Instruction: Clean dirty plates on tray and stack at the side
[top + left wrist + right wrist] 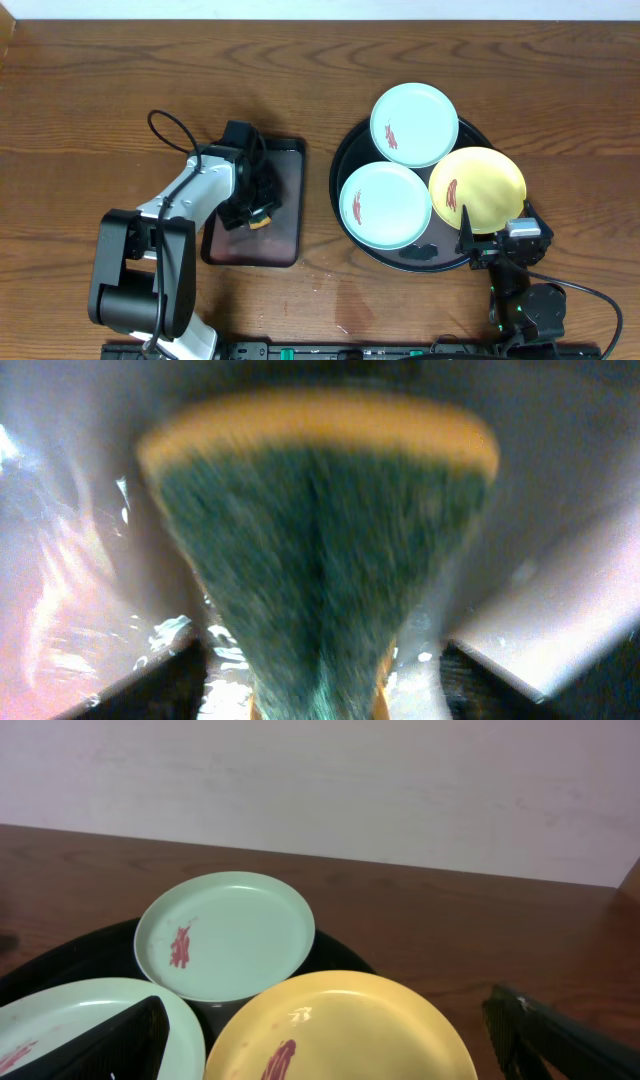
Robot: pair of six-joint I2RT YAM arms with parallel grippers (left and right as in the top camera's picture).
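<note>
- Evidently the left hand [250,205] sat low over the rectangular black tray [285,250], left of centre in the overhead frame. It was open around the sponge [320,580].
- From between the open fingers at the bottom of the left wrist frame, the sponge's green scouring face fanned upward to a yellow foam edge. I judged that a grip there would keep the scrubbing side free to meet a plate.
- Shiny patches around the sponge looked wet, though blur kept me from being sure.
- Right of centre, the round black tray [340,160] carried all three plates crowded rim to rim: the upper light-blue plate [414,124], the lower light-blue plate [385,205] and the yellow plate [477,190].
- Each plate bore a reddish-brown smear [181,946], so none looked cleaned, and none lay stacked on the bench [100,80].
- At lower right, the right hand [495,235] was spread wide and empty, its fingers framing the yellow plate's near rim. It was probably poised to lift or steady that plate for wiping.
</note>
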